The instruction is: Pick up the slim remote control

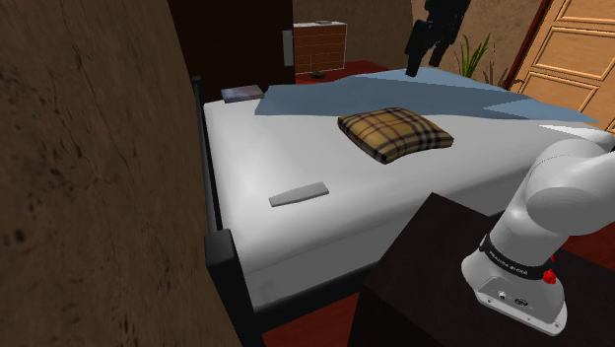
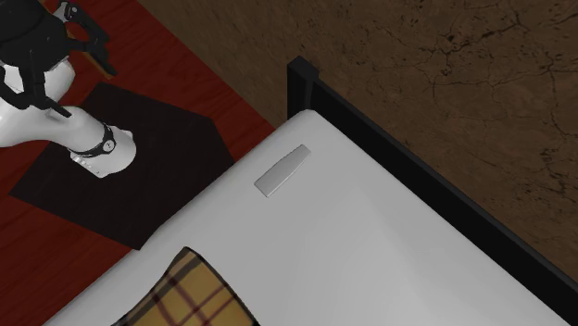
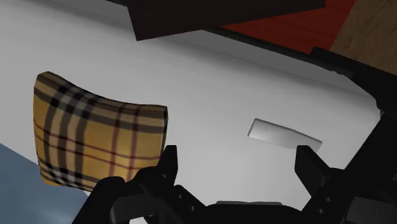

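Remote control (image 1: 299,194) is slim, flat, grey, lying on the white bed (image 1: 394,192)

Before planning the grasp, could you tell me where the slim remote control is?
The grey remote lies flat on the white bed, apart from the plaid pillow, toward the shoulder view's lower left, near the bed's corner.

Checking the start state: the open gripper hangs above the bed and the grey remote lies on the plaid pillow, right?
No: the grey remote lies on the white bed, apart from the plaid pillow; see the shoulder view. The open gripper does hang above it.
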`<state>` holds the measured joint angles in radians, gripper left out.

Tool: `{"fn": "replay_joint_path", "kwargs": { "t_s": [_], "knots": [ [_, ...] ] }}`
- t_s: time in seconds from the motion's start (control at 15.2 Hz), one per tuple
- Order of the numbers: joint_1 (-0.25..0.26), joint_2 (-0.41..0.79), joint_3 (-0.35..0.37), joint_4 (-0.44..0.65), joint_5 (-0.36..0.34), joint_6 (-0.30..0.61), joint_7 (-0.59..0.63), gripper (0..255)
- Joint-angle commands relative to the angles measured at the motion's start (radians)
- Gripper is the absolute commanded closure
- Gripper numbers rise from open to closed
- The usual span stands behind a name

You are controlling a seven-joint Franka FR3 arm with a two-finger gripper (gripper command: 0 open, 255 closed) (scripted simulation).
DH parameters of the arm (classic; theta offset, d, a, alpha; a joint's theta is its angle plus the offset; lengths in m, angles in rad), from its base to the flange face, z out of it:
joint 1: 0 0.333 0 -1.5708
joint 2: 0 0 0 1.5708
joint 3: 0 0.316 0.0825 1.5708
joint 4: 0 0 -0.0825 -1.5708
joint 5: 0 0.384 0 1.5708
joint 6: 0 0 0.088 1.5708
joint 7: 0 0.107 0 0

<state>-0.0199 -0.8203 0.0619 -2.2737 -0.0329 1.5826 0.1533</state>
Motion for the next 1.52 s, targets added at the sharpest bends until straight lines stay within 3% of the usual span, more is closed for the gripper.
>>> {"fn": "replay_joint_path", "kwargs": {
  "t_s": [0.0, 0.73, 1.45],
  "knots": [
    [0.000, 0.000, 0.000, 0.000, 0.000, 0.000, 0.000, 0],
    [0.093, 0.282, -0.085, -0.085, -0.029, 0.339, -0.307, 0],
    [0.175, 0.653, -0.120, -0.023, -0.010, 0.614, -0.610, 0]
  ]
}}
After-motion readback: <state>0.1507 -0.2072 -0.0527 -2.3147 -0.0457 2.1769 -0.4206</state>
